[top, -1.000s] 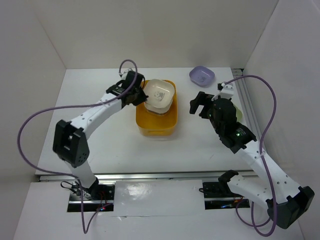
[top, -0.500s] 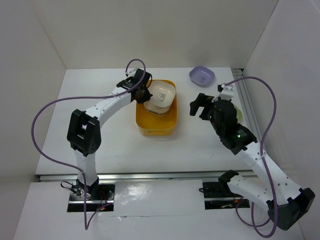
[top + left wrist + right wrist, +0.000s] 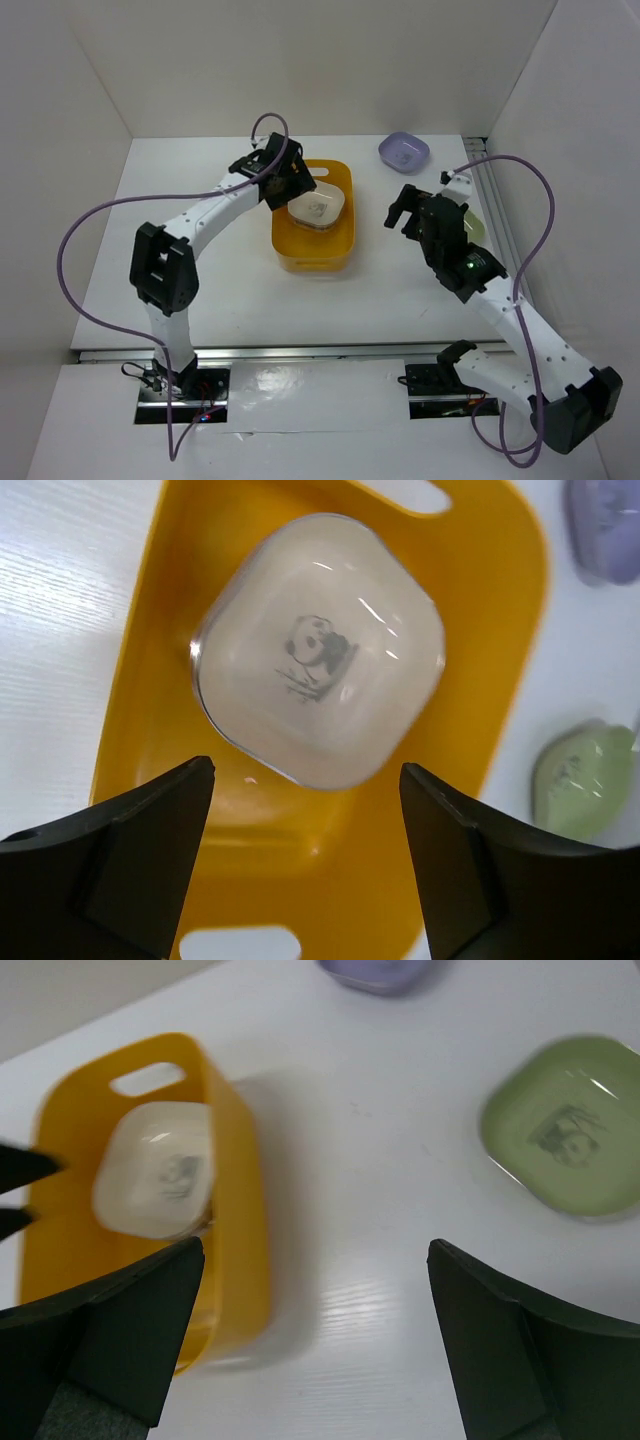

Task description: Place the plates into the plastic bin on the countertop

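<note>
Your white countertop (image 3: 200, 260) carries the orange-yellow plastic bin (image 3: 315, 255) at centre frame in the top view, with two stacked plates inside it, the cream panda-print one on top. Your left gripper (image 3: 305, 780) hangs over the bin, jaws spread, holding nothing. Your right gripper (image 3: 315, 1250), likewise released, hovers to the bin's right. A green plate (image 3: 565, 1140) and a lavender plate (image 3: 403, 152) sit on the countertop at upper right.

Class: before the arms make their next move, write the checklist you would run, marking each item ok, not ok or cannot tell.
1. Cream rounded-square plate lies inside orange-yellow plastic bin: ok.
2. Left gripper open, holding nothing: ok.
3. Right gripper open, empty: ok.
4. Green rounded-square plate lies unobstructed on white countertop: ok.
5. All plates binned: not ok; lavender plate also outside.
</note>
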`<state>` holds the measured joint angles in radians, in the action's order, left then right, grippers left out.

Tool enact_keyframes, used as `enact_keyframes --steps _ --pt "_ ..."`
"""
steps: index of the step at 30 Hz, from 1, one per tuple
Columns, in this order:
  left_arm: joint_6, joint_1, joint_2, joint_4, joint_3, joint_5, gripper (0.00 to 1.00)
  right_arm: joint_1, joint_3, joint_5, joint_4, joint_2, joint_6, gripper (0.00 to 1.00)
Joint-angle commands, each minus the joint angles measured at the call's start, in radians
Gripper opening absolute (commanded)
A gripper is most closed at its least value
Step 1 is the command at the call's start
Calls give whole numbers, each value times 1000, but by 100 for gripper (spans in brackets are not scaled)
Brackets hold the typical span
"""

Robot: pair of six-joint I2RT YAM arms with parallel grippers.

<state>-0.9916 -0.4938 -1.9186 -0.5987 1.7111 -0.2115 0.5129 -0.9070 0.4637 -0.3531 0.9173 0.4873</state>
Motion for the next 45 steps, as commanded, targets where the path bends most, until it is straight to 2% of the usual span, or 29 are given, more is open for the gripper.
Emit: enact_keyframes --steps 1,2,3,4,6,8,11,20,27,31,35,36,38,40,41,42,43,45 --pt "36 -44 197 23 10 17 88 -98 36 159 -135 107 161 100" --pt "48 -58 226 23 -8 8 90 -156 57 109 -135 123 177 100" --pt "48 -86 256 23 -42 -12 93 -224 124 -25 -82 123 177 100" --pt "48 -100 282 23 -63 -22 95 -364 160 -95 -43 123 177 100" --pt "48 -121 361 33 -152 -32 99 -473 224 -183 44 111 177 100" --pt "48 -150 406 46 -215 -32 100 -578 224 -183 45 121 177 100" --pt "83 -181 446 46 -303 -62 100 -658 178 -183 45 198 154 100" --pt "123 -212 497 77 -413 -31 100 -702 156 -203 192 383 154 100" --pt "114 -212 573 77 -462 -57 100 -679 100 -134 252 586 155 93" --pt "105 -212 627 68 -484 -77 100 -679 86 -114 252 649 166 80" --pt "105 -212 668 33 -484 -121 100 -669 95 -105 264 669 177 59" --pt "96 -212 679 24 -484 -137 100 -669 95 -105 273 669 177 48" --pt "96 -212 690 13 -484 -153 100 -669 95 -96 273 687 177 44" --pt "96 -203 702 4 -495 -166 100 -669 95 -96 264 718 177 31" --pt "96 -193 702 4 -507 -166 100 -669 95 -105 264 727 177 30" --pt "96 -178 702 4 -519 -166 100 -669 85 -105 275 736 168 23" --pt "96 -169 702 4 -519 -166 100 -669 85 -105 275 755 168 5" --pt "96 -152 702 4 -535 -166 100 -669 63 -129 263 764 168 0"
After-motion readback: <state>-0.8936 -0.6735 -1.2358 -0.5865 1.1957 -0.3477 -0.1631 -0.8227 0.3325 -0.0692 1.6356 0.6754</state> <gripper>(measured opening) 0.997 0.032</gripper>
